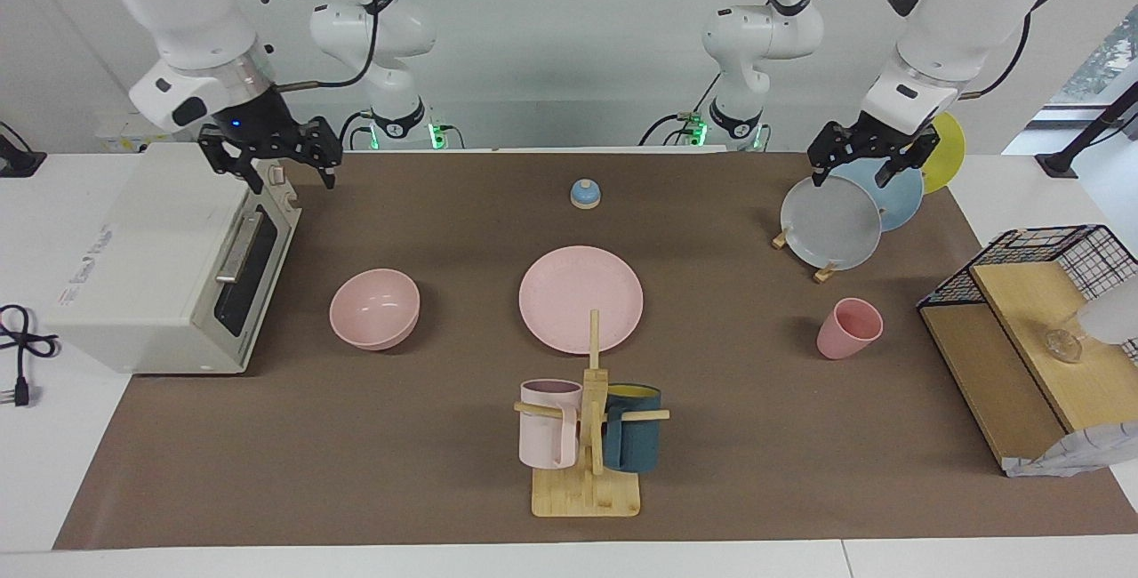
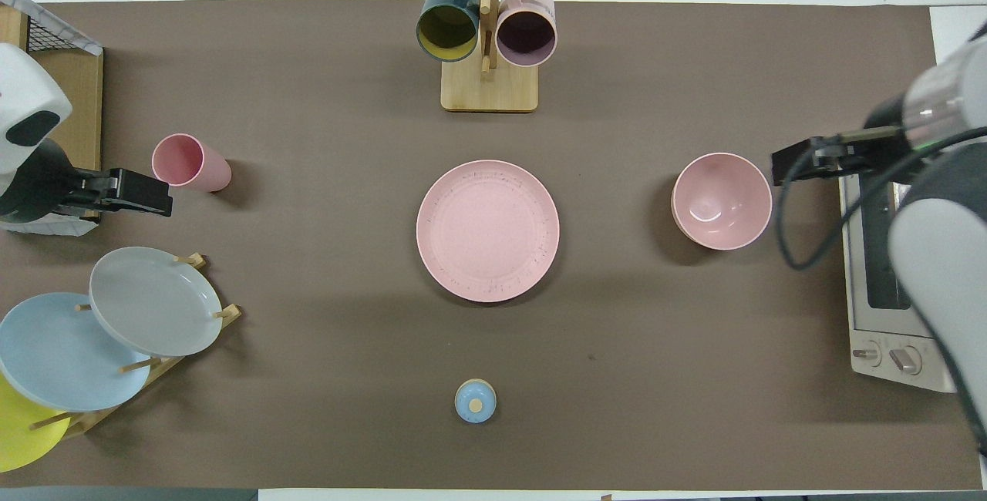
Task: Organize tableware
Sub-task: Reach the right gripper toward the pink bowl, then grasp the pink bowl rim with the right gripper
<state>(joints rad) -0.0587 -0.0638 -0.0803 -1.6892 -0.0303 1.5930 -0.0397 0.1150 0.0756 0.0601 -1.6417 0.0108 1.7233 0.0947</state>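
Likely next: right gripper (image 1: pixel 283 169), open and empty above the mat beside the bowl, should straddle the matte pink deep round bowl (image 1: pixel 374 308) rim squarely; left gripper (image 1: pixel 859 171) waits open, empty.

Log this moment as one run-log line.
left end effector: open, over plate rack | right end effector: open, over mat beside bowl | plate, bowl, cup: untouched

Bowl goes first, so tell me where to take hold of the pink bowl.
Pinch the rim of the pink bowl from above, one finger inside. It stands upright, open and empty, with a thin wall. Take the side toward the toaster oven, where the right hand is closest.
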